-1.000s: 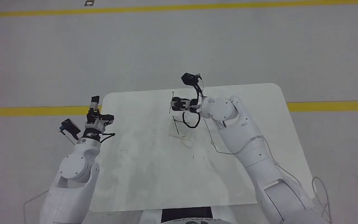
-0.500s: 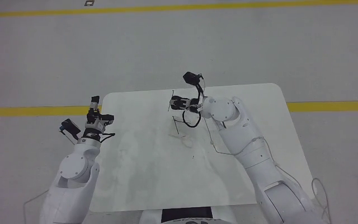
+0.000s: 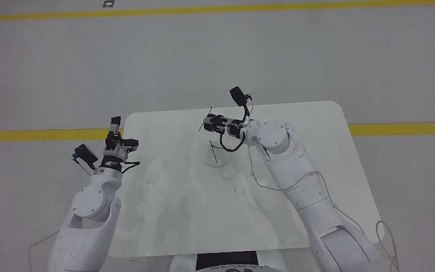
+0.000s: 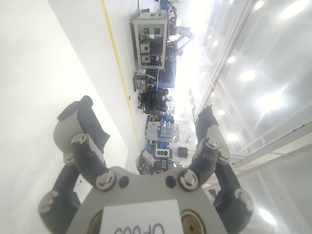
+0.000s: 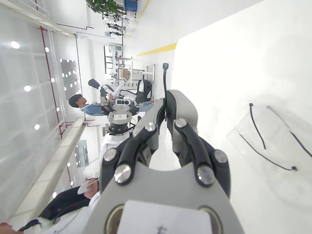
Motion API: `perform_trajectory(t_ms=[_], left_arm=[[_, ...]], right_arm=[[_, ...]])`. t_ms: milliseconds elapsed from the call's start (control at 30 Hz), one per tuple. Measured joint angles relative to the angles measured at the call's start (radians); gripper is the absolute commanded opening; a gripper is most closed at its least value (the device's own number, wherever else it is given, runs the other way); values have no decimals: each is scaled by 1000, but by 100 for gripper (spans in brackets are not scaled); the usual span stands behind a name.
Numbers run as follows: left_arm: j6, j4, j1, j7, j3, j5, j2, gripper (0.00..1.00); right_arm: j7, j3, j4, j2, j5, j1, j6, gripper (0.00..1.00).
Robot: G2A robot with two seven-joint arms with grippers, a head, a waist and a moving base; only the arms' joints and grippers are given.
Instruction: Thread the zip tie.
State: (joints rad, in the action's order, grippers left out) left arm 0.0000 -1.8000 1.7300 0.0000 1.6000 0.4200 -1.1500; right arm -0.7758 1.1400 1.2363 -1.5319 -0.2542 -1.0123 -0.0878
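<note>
My right gripper (image 5: 165, 98) is shut on a black zip tie (image 5: 165, 79), whose thin strap sticks straight out past the fingertips and ends in its small square head. From above, this gripper (image 3: 210, 124) hovers over the far middle of the white table (image 3: 170, 211), the zip tie (image 3: 206, 117) showing as a thin dark line at its tip. My left gripper (image 4: 146, 109) is open and holds nothing. It sits at the table's left edge (image 3: 115, 126), far from the zip tie.
A clear plastic bag (image 5: 270, 135) lies flat on the table just near of the right gripper, with loose black zip ties (image 5: 258, 126) on and around it. From above, the bag (image 3: 216, 158) sits mid-table. Bare tabletop spreads toward the near side.
The right gripper has shifted slightly to the left with the zip tie and its wrist has turned a little. The left arm has not moved.
</note>
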Motion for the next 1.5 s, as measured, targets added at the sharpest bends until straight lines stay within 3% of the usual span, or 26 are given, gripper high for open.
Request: perform_trajectory(t_ms=[67,167,267,300,367,400,500,600,667,733,833,933,1000,1133,1200,1300,1500], left_arm=[[-10,-4,-3,-12,-4,-13,1,100],[-90,-3,-8,-108,-19,-151,9,100],[-211,13,-17,-233,-29,-342,22,100],[-277,25,-22,-279,-27,-441,29,100],[-353,38,-25,-303,-22,-605,34,100],[-365,40,-26,-297,-21,-687,34,100],[-340,39,-25,-291,-21,-739,34,100],[-339,24,-33,-309,-26,-624,39,100],[-340,4,-40,-324,-50,-606,43,100],[-340,-12,-52,-333,-76,-687,49,100],[-340,-24,-70,-334,-115,-917,66,100],[-340,-21,-84,-283,-154,-1136,86,100],[-340,-18,-85,-265,-157,-1220,89,100],[-340,-20,-87,-279,-156,-1182,89,100],[-340,-33,-93,-271,-179,-1234,92,100],[-340,-5,-105,-243,-206,-1298,99,100],[-340,25,-140,-163,-266,-1303,116,100]], right_arm=[[16,-2,5,0,5,-8,-4,0],[52,-5,17,-2,33,-23,-26,0],[68,-4,20,-3,70,-30,-54,0],[70,-4,20,-3,80,-30,-63,0],[72,-4,20,-2,82,-30,-66,0],[72,-4,20,-2,81,-30,-66,0],[72,-4,20,-2,80,-30,-65,0],[80,-9,26,-2,85,-37,-63,0],[69,-15,32,-3,107,-40,-66,0],[49,-18,32,-4,139,-37,-77,0],[29,-22,23,-6,190,-28,-101,0],[26,-25,16,-7,225,-19,-117,0],[28,-26,16,-7,226,-18,-117,0],[28,-26,17,-7,225,-19,-116,0],[37,-30,25,-7,231,-27,-113,0],[38,-34,35,-6,252,-32,-115,0],[34,-40,39,-5,273,-31,-118,0]])
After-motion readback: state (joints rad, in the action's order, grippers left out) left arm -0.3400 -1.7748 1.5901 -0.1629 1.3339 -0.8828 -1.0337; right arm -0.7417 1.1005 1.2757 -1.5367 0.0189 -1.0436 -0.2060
